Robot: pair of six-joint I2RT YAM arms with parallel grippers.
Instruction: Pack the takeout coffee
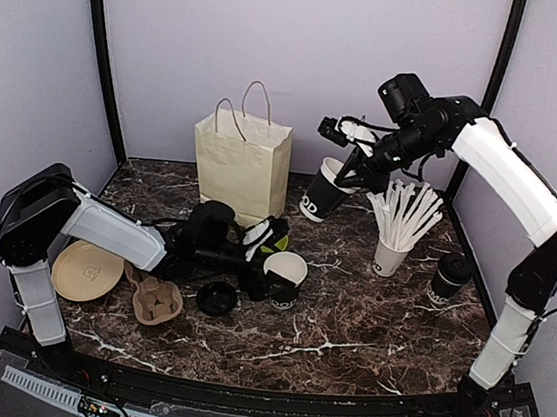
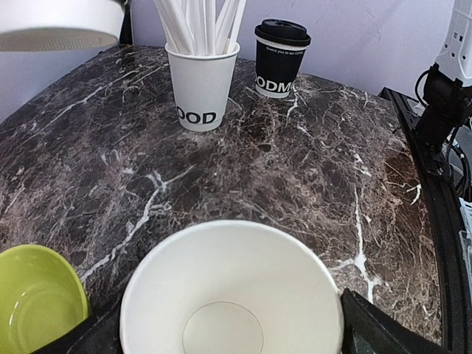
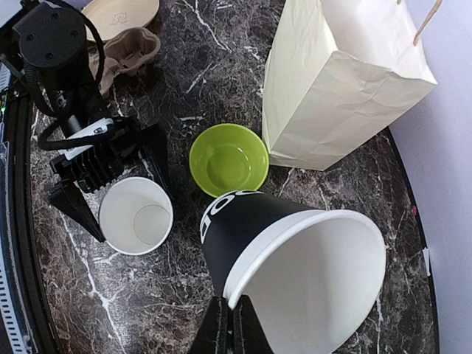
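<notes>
Right tool (image 3: 231, 323): closed thin on the rim of the raised cup (image 3: 291, 254), pinching its wall at one spot, which we take to be why the cup hangs tilted, mouth toward the wrist camera
Raised cup: black, lidless and empty, held off the counter (image 1: 345, 327) just to the right of the paper bag (image 1: 242, 159); we judge the counter there is where it is meant to go
Left tool (image 3: 127, 212): spread wide, one finger on each side of the open cup (image 2: 230, 295); we cannot tell whether the pads touch its wall
Open cup: upright on the counter, lidless, just beside the green bowl (image 3: 228, 158); we think the open tool is leaving it standing
Lidded cup (image 2: 281, 57): upright toward the right arm's side, near the straw cup (image 2: 200, 87), with neither tool on it
Loose lid (image 1: 216, 297): flat near the cup carrier (image 1: 155, 300), apart from both lidless cups
Stage: we judge the packing early, as three cups sit or hang outside the bag, whose inside we cannot see
Risk: a rim pinch is a weak hold, so the tilted cup may slip
</notes>
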